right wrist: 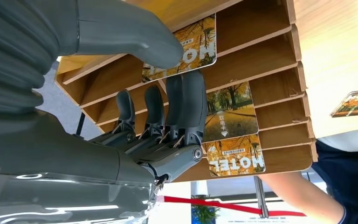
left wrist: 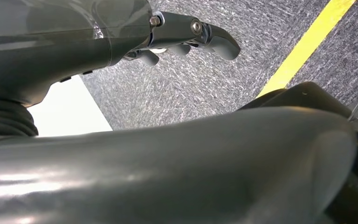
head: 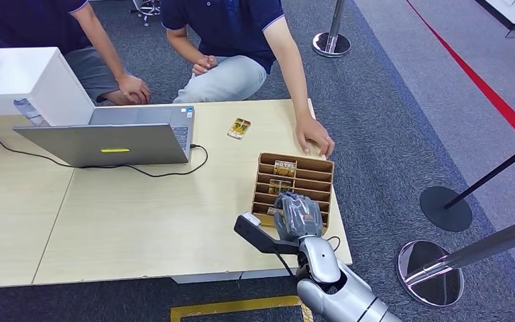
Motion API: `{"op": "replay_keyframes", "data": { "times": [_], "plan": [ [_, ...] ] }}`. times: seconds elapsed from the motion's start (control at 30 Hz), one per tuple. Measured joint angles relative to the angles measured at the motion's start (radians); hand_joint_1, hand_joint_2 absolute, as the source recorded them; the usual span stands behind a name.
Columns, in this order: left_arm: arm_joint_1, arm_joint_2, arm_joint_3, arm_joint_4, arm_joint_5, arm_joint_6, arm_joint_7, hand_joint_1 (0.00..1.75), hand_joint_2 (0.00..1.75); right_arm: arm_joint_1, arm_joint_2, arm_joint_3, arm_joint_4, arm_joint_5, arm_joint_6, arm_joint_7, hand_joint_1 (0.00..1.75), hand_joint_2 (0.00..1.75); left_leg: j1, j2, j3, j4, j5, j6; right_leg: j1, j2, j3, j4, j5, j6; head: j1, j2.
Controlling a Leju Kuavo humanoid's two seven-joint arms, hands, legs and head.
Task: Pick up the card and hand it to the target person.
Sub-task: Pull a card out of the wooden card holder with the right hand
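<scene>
The right hand (head: pixel 300 213) hangs over the wooden rack (head: pixel 326 184), fingers (right wrist: pixel 186 105) partly closed, holding nothing. A card (right wrist: pixel 182 51) sits in the slot between its thumb and fingers. The left hand (left wrist: pixel 186 37) hangs empty, fingers open.

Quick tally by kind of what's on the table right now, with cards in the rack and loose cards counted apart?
Cards in the wooden rack: 3
Loose cards on the table: 1
Wooden racks: 1
Laptops: 1
Total: 6
The right robot hand hovers over the rack's near end.
</scene>
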Motion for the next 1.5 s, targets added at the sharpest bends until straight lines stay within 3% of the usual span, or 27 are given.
{"op": "replay_keyframes", "data": {
  "times": [0.7,0.87,0.97,1.1,1.5],
  "plan": [
    [0.0,0.0,0.0,0.0,0.0,0.0,0.0,0.0,0.0,-0.001,0.008,0.0,0.023,0.0,0.0,-0.001,1.06,1.75,0.0,0.0,0.0,0.0,0.0,0.0,0.0,0.0,0.0,0.0,0.0,0.0,0.0,0.0],
    [0.0,0.0,0.0,0.0,0.0,0.0,0.0,0.0,0.0,-0.001,0.009,0.0,0.028,-0.004,0.003,-0.001,1.27,1.75,0.0,0.0,0.0,0.0,0.0,0.0,0.0,0.0,0.0,0.0,0.0,0.0,0.0,0.0],
    [0.0,0.0,0.0,0.0,0.0,0.0,0.0,0.0,0.0,-0.002,0.011,0.0,0.031,-0.007,0.004,-0.004,1.5,1.75,0.0,0.0,0.0,0.0,0.0,0.0,0.0,0.0,0.0,0.0,0.0,0.0,0.0,0.0],
    [0.0,0.0,0.0,0.0,0.001,0.0,-0.006,0.0,1.75,-0.003,0.012,0.0,0.035,-0.012,0.002,-0.008,1.69,1.75,0.0,0.0,0.0,0.0,0.0,0.0,0.0,0.0,0.0,0.0,0.0,0.0,0.0,0.0],
    [-0.019,0.003,0.0,0.0,0.004,0.021,-0.012,0.0,1.75,-0.007,0.014,0.0,0.044,-0.018,-0.009,-0.012,1.75,1.75,0.0,0.0,0.0,0.0,0.0,0.0,0.0,0.0,0.0,0.0,0.0,0.0,0.0,0.0]
  ]
}}
